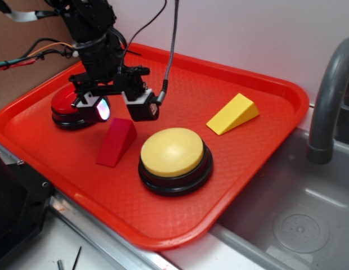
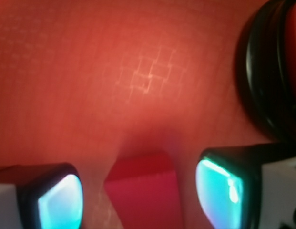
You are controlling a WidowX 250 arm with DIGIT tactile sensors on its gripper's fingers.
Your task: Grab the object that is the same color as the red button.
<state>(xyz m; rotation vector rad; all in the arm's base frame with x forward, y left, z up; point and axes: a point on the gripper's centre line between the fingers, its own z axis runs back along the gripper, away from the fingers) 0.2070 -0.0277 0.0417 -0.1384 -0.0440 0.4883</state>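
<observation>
Hovering low over the red tray (image 1: 258,185), gripper (image 1: 125,106) spread wide, nothing between the pads (image 2: 59,202) (both glowing cyan in the wrist view). Red wedge (image 1: 116,142) lies just below and ahead of the fingertips, in line with the gap; wrist view shows its near end (image 2: 145,193) between the two pads, not touching either. Red button (image 1: 72,107) sits close beside one finger, partly hidden behind it. Yellow button (image 1: 173,153) near on the other side; yellow wedge (image 1: 233,113) well apart, farther that way.
</observation>
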